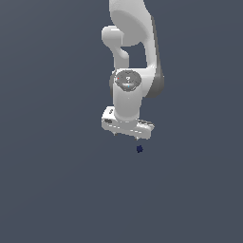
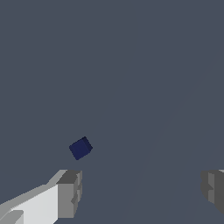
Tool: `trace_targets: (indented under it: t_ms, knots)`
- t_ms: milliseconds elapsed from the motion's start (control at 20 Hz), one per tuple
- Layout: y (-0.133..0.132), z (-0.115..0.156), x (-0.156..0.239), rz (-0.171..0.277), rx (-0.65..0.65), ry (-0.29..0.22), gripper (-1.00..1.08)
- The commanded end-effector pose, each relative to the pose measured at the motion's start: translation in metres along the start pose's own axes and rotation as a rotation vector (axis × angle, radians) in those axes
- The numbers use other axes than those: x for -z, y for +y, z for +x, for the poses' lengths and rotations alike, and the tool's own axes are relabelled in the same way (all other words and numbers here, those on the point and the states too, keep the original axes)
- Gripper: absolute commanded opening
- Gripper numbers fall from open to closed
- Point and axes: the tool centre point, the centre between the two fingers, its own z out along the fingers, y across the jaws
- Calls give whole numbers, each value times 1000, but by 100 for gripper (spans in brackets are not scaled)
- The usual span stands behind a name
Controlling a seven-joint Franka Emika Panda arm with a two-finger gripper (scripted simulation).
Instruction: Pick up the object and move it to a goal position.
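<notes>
Grey finger pads (image 2: 69, 194) stood nearest the wrist camera, spread wide apart with nothing between them. We found the white robot gripper (image 1: 127, 136) hanging above the plain dark grey-blue bench (image 1: 52, 190). Its target, a small dark navy-blue cube (image 2: 80, 148), lay on the bench, off-centre beside one finger. We judged it light, rigid and flat-faced; opposite faces offered the soundest hold.

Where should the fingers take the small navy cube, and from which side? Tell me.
Grip the navy cube across two opposite flat faces, coming straight down from above. It lies alone on the flat surface, far smaller than the open gripper, so width is no issue. In the wrist view it sits turned relative to the fingers and off-centre toward one, so probably centre over it and rotate the wrist first.
</notes>
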Motion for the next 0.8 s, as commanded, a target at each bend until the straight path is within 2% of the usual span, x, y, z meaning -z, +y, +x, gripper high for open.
trace_targets:
  t_ms: [0,750]
  knots:
    - [-5,-1,-5,1,-63,0,100]
    - [-32,-5,-32,5,-435,1,100]
